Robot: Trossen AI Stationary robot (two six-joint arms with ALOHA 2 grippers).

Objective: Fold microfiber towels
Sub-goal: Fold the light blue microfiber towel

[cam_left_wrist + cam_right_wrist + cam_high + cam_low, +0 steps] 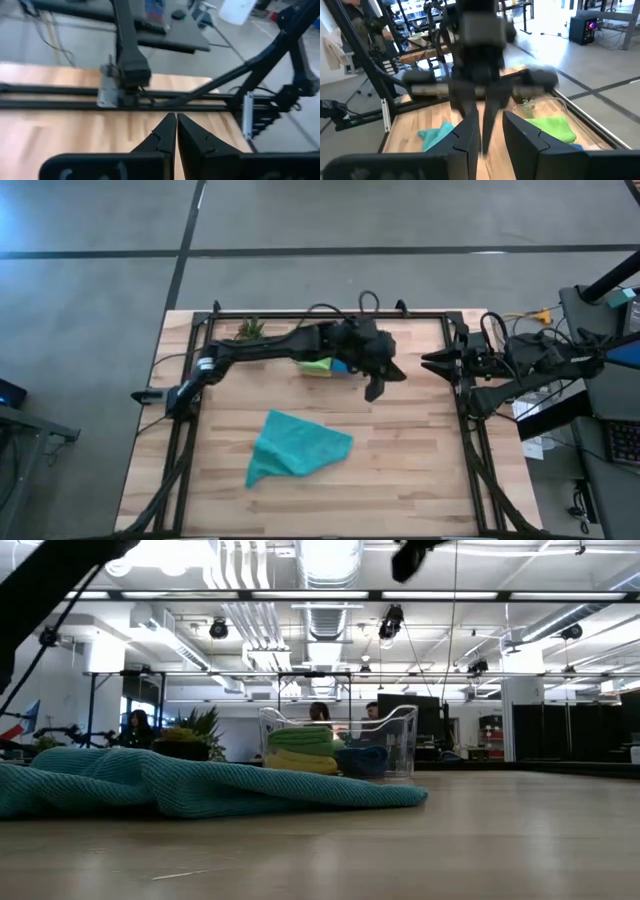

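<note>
Teal towel rumpled, ribbed; roughly triangular.

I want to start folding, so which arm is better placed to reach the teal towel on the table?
Probably the left. Its left gripper hangs over the table just beyond the teal towel, fingers shut, while the right gripper sits off at the table's right edge.

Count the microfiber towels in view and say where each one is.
4. The teal towel lies crumpled on the open table. The green towel, yellow towel and blue towel sit in the clear bin. More could be hidden underneath.
</note>
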